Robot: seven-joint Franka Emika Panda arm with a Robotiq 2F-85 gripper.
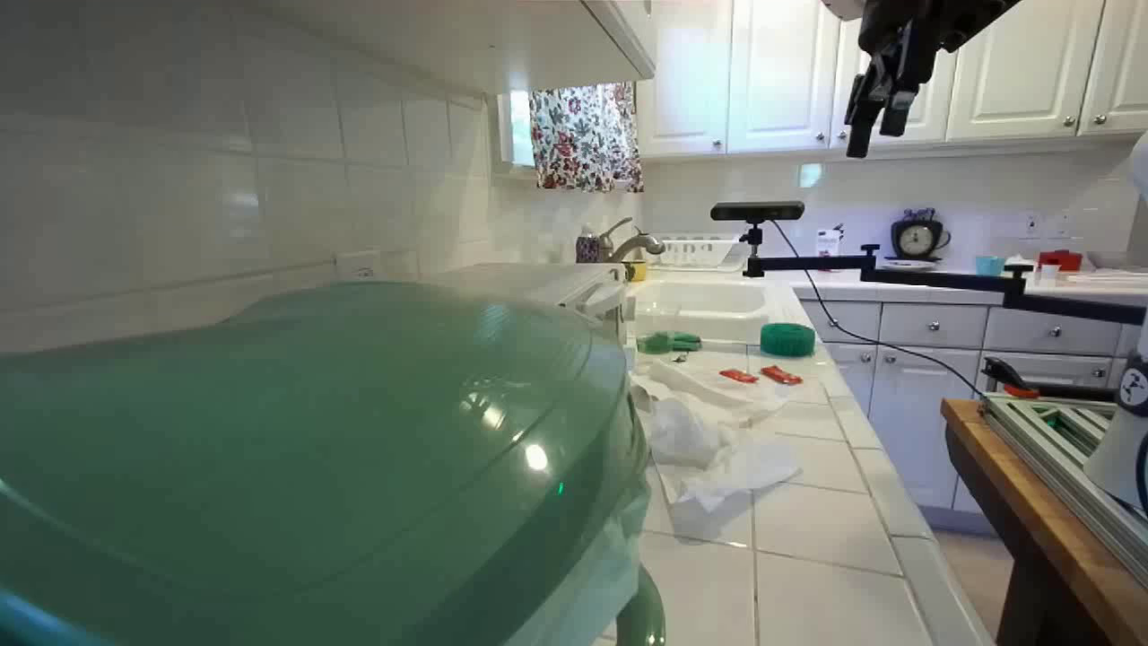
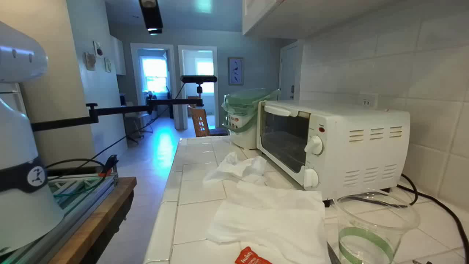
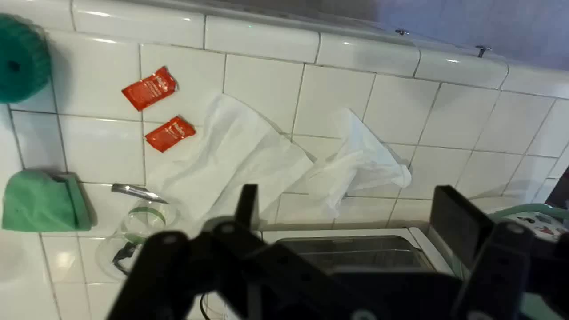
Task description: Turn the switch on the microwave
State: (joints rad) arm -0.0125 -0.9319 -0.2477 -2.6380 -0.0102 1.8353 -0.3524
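Robotiq gripper (image 3: 353,202) spread, nothing held; toaster oven (image 2: 335,150) at 3 o'clock in an ext. view.
Risk: upper knob (image 2: 314,145), prob. masked in wrist view, may be gripped off-centre & slip.

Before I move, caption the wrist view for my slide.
Open gripper framing the toaster oven, two red packets on the tiled counter.

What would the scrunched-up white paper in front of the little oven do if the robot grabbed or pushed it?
The scrunched-up paper would probably flop and bend, because it's full of creases. It's likely very light, since it looks thin. A push might slide it, as nothing sits on top and the tiles look shiny.
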